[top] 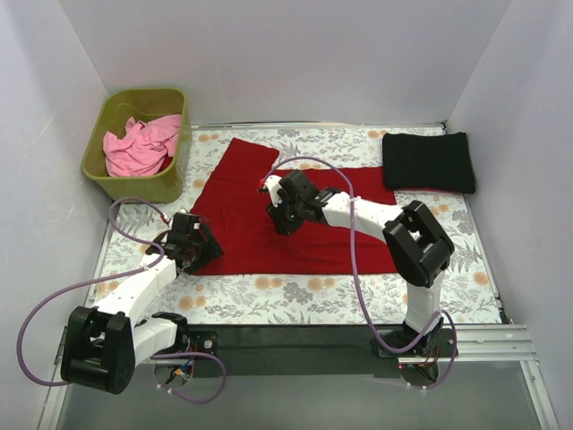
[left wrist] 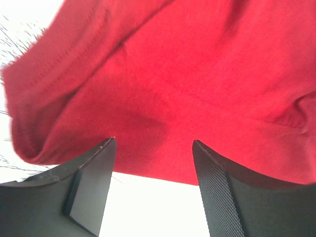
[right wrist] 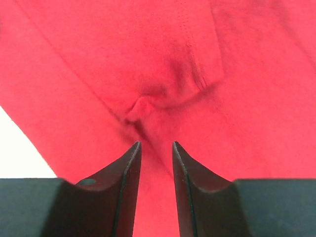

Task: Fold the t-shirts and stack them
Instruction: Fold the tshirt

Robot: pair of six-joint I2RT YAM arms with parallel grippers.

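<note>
The large dark red cloth t-shirt (top: 295, 219) is spread on the floral table cloth (top: 358, 288). Its lower-left corner is framed by the wide-open left gripper (left wrist: 153, 148); a mid-shirt pucker sits before the narrowed right gripper (right wrist: 155, 148), grip unconfirmed. Both layers could be bunched if pinched unevenly.

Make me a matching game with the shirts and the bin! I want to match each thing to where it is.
Things:
1. dark red t-shirt
2. black t-shirt
3. light pink t-shirt
4. olive-green bin

Places:
A. folded, at the table's far right
B. far left corner
C. spread out in the middle, under both grippers
D. bunched up inside the bin

Pairs: 1-C, 2-A, 3-D, 4-B
</note>
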